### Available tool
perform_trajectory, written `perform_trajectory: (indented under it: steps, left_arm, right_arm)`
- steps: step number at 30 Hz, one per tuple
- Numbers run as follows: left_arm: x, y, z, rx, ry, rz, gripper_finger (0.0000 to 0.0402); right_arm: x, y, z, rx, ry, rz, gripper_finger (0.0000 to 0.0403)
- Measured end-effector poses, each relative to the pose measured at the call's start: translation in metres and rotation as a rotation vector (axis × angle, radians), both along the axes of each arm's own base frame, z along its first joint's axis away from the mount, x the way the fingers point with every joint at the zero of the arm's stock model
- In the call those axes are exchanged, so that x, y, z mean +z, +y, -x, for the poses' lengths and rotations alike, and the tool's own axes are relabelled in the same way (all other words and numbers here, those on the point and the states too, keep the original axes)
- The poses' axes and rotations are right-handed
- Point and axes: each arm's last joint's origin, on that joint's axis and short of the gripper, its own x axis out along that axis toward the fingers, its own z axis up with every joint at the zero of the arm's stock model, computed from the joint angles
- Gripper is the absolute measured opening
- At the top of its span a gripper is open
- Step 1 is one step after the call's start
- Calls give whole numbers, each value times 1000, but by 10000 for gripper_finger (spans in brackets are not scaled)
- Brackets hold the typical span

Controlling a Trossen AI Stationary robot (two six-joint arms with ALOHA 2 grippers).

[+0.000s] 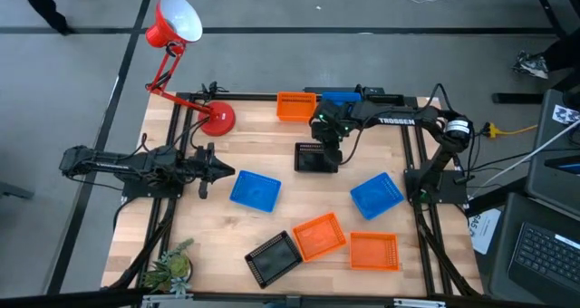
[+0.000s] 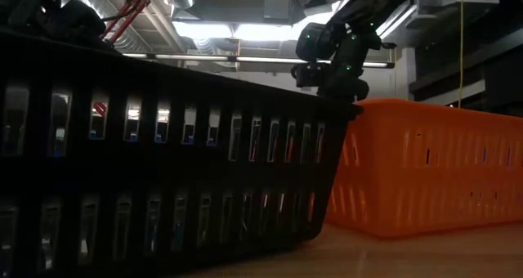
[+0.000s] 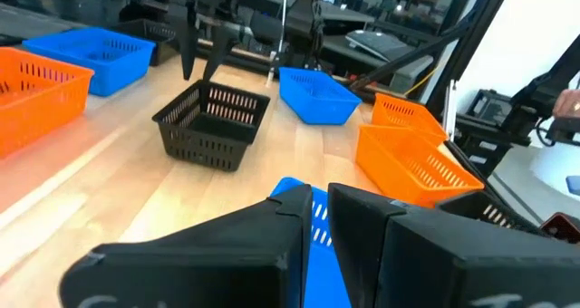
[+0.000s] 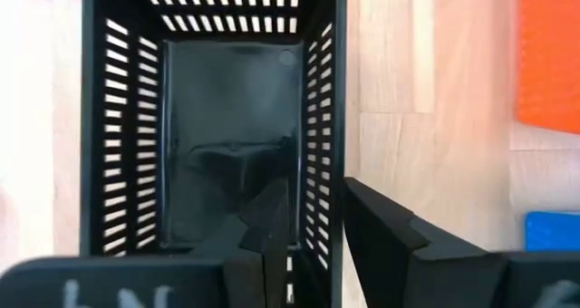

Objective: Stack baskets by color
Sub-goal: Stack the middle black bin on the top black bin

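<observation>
**Right gripper straddles the wall of a black basket**

High view: the right gripper (image 1: 323,145) is over the black basket (image 1: 316,158) mid-worktop; the left gripper (image 1: 207,172) waits, nearly closed and empty.

Right wrist view: the fingers (image 4: 385,228) straddle the basket's wall, not yet clamped. A thin hold may let it tilt or slip.

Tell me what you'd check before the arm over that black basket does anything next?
1. Right pincer straddles a wall of the black basket: ok, one finger inside, one outside.
2. Wall firmly pinched: cannot tell.
3. Second black basket free to stack into: ok, nothing in it, at the near edge.
4. Path there: not ok, an orange basket lies beside it.
5. Left pincer out of the way: ok, beside a blue basket.
</observation>
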Motion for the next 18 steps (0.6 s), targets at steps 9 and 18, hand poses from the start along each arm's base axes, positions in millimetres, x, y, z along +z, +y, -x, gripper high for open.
perform_trajectory:
  steps: [9, 18]
  left_arm:
    - [0, 0, 0, 0, -1, 0, 31]
    - [0, 0, 0, 0, -1, 1, 31]
  right_arm:
    - [0, 0, -1, 6, -16, -12, 106]
    - [-6, -3, -6, -33, -12, 32, 106]
